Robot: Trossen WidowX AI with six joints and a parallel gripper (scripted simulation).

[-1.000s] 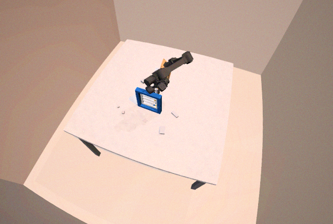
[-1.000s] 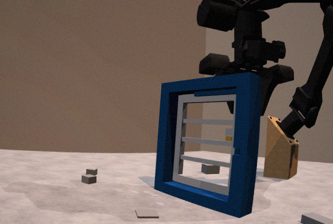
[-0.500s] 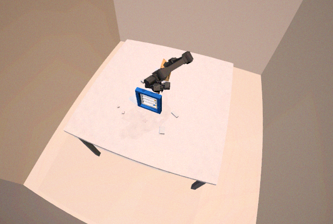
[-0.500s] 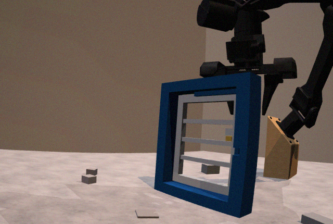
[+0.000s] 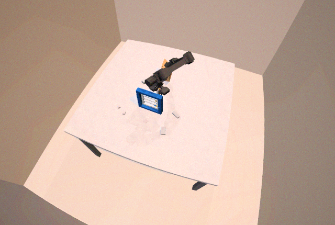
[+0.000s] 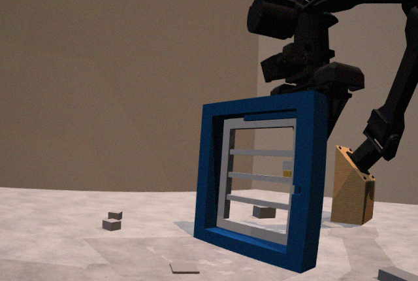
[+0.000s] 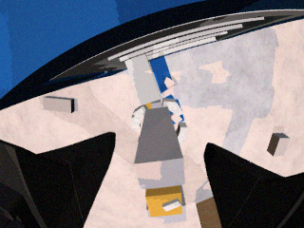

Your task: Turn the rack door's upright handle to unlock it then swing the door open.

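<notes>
The gripper (image 5: 159, 88) (image 6: 313, 85) (image 7: 161, 144) is at the handle but hasn't got it. Its fingers stand apart, released, nothing squeezed. The handle (image 6: 287, 173) (image 7: 161, 142) shows in the gap between them in the wrist view, grey with a yellow end, and I can't tell whether either finger brushes it.

Just past the fingertips, on the far side of the handle in that view, is the door (image 6: 260, 123), which looks shut inside the blue frame (image 5: 149, 92) (image 6: 307, 217) (image 7: 57, 47). So my read is it's on the lining-up step: no grip, no swing yet. Can't confirm the lock's state from here.

Next move, imo: get the fingers level with the handle, keep it centred, then close on both sides. After that it's the quarter turn, and only then the pull. If it closes off-centre, the handle could slip or the wrist could shove the frame.

Further out from the fingers, a couple of loose blocks (image 6: 264, 212) (image 7: 58, 104) sit on the table (image 5: 200, 141) (image 6: 50, 251) (image 7: 109, 195), well apart from the grip. The arm should mind those once the door swings.
</notes>
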